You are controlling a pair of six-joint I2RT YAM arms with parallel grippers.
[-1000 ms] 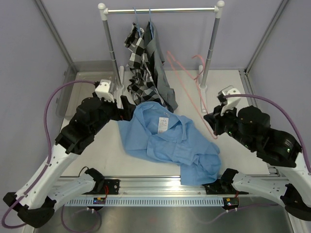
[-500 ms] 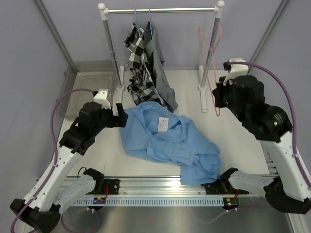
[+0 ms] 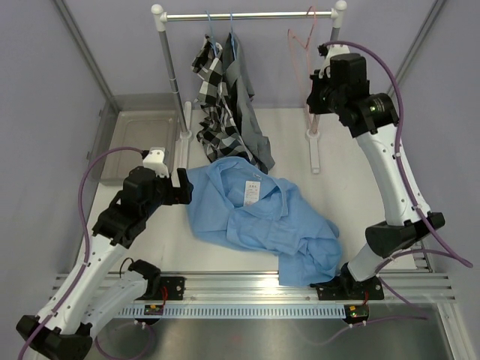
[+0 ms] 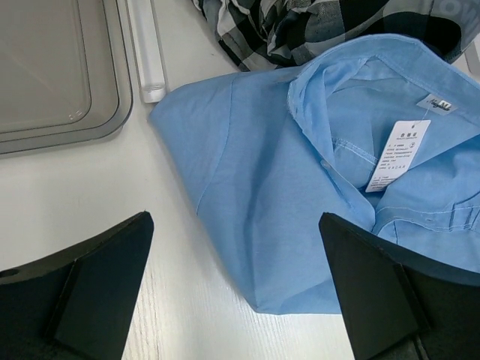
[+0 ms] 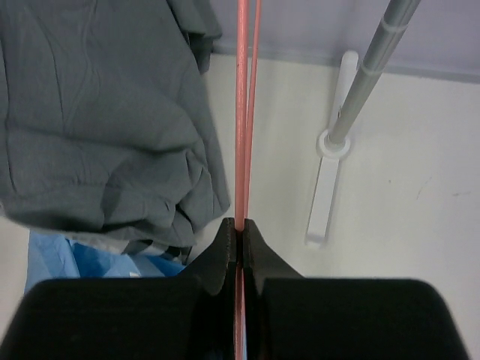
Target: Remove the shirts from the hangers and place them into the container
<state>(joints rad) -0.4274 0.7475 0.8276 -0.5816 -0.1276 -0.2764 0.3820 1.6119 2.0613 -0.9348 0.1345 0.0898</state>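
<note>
The light blue shirt (image 3: 259,217) lies crumpled on the counter (image 3: 352,180), tag up. The grey shirt (image 3: 244,90) and checked shirt (image 3: 210,82) hang from the rack bar (image 3: 255,14) on 2 blue hangers (image 3: 231,26). The container (image 3: 139,146) sits at the counter's left rear. The right fingers (image 5: 225,255) pinch the wire of the pink-red hanger (image 5: 241,112) beside the bar's right end. The left fingers (image 4: 97,277) are spread wide above the blue shirt's left edge.
</note>
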